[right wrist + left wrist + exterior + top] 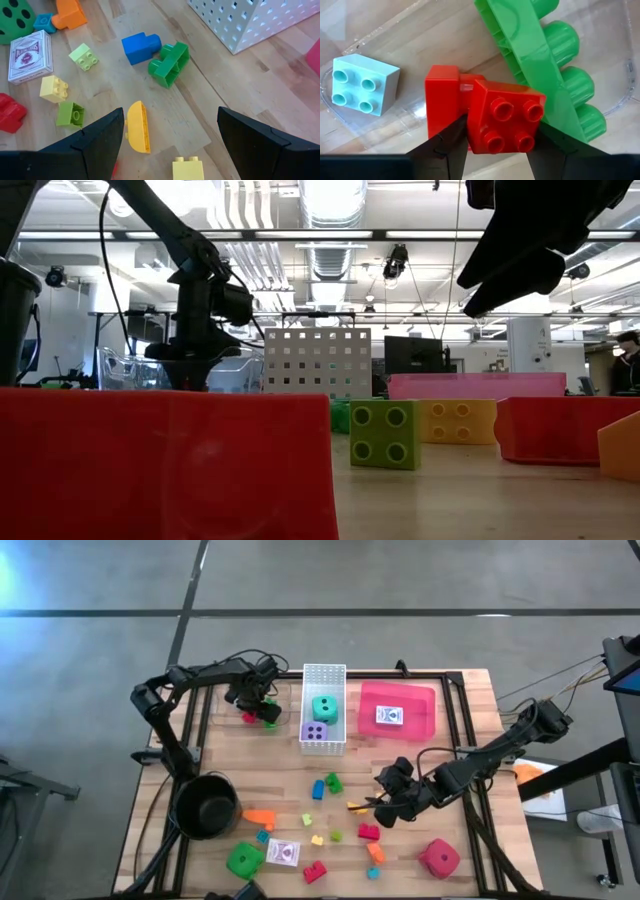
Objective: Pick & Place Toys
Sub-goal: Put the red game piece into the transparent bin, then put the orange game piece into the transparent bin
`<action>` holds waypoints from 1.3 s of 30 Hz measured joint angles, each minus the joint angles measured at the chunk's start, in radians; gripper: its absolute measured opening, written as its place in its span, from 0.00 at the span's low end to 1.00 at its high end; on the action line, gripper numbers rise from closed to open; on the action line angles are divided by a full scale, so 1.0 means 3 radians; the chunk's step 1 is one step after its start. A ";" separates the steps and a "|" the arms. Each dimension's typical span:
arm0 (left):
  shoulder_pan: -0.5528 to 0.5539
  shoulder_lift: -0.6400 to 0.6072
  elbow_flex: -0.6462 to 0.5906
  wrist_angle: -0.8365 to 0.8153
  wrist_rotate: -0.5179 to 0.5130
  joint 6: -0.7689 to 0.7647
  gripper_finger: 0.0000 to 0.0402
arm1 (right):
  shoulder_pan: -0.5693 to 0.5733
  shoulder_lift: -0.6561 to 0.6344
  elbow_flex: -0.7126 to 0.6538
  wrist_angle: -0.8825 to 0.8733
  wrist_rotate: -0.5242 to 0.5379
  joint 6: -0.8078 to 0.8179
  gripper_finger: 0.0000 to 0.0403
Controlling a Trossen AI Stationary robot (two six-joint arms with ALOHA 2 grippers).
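My left gripper [256,712] points down into a clear shallow tray [380,30] at the table's far left. It is shut on a small red brick [507,122] with studs on top. Also in the tray are a second red brick [442,95], a long green brick [540,65] on its side and a pale blue brick [364,84]. My right gripper [385,805] hangs open above the table's right middle, over a yellow curved piece [137,127] that it does not touch. Loose toys lie around it: a blue brick [140,47], a green brick [170,64] and a card pack [29,56]. My left gripper pinches the small red brick by two opposite side walls [474,131] between its two fingers, coming from above and pointing down. The brick sits studs up and slightly askew. It lies against the second red brick and touches the green brick inside the clear tray.
A white perforated basket [323,670] at the far middle holds a teal die [324,708] and a purple die [314,731]. Beside it a red tray [372,700] holds a card pack [389,718]. A black pot [205,805], a green die [244,860] and a red die [439,858] stand nearer.
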State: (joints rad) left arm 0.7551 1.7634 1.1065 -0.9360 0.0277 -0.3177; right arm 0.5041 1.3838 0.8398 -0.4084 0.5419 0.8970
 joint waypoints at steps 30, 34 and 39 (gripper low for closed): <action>-0.0003 0.0000 0.0000 -0.0023 -0.0080 -0.0077 0.87 | 0.0000 0.0000 0.0000 -0.0001 0.0001 0.0001 0.77; -0.0003 0.0000 0.0000 -0.0026 -0.0079 -0.0077 0.98 | 0.0000 0.0000 0.0000 -0.0001 0.0001 0.0001 0.77; -0.0003 0.0000 0.0029 -0.0149 0.0068 -0.0077 0.95 | 0.0000 0.0000 -0.0001 -0.0001 0.0001 0.0001 0.77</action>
State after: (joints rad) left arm 0.7544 1.7634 1.1151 -0.9806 0.0480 -0.3408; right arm 0.5041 1.3838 0.8394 -0.4088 0.5423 0.8974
